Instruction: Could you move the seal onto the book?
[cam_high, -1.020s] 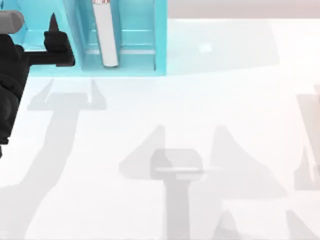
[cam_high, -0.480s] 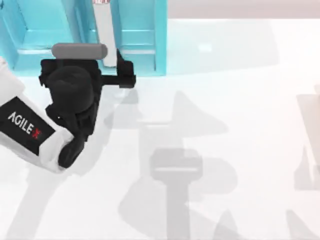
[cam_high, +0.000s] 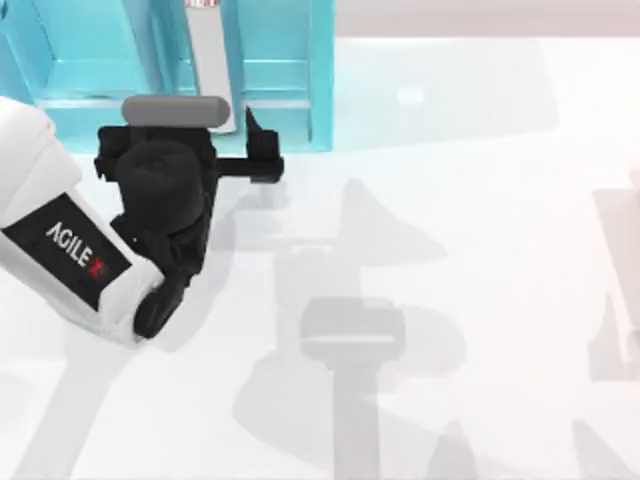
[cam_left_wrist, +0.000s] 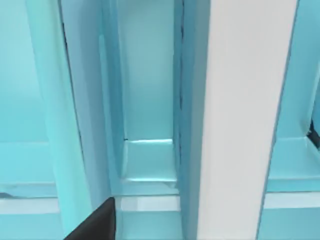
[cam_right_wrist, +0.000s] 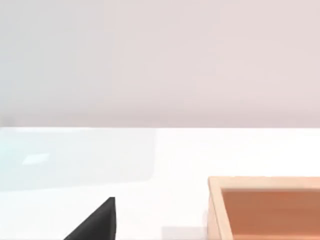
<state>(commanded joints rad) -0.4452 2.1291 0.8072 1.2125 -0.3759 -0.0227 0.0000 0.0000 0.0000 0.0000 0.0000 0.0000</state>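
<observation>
— Swinging in from the left edge over the last second, now hanging the left gripper (cam_high: 250, 160) at the front of the cyan shelf unit (cam_high: 320, 90). Fingers wide or narrow?
— Cannot tell, either side. Idling the right gripper (cam_right_wrist: 98, 223) beside an orange tray (cam_right_wrist: 265, 210).
— Placing the book (cam_left_wrist: 245, 120)?
— Probably standing upright in the shelf, white edge outward. Not finding the seal.
— Suggesting: squaring up on that edge, avoiding the dividers, laying it flat on the bench (cam_high: 480, 250).

One readable mark here: "AGILE" in white capitals, followed by a small red mark, printed on the black panel of the left arm (cam_high: 75, 255) at the top view's left. Nothing else in these views carries lettering I can make out.
</observation>
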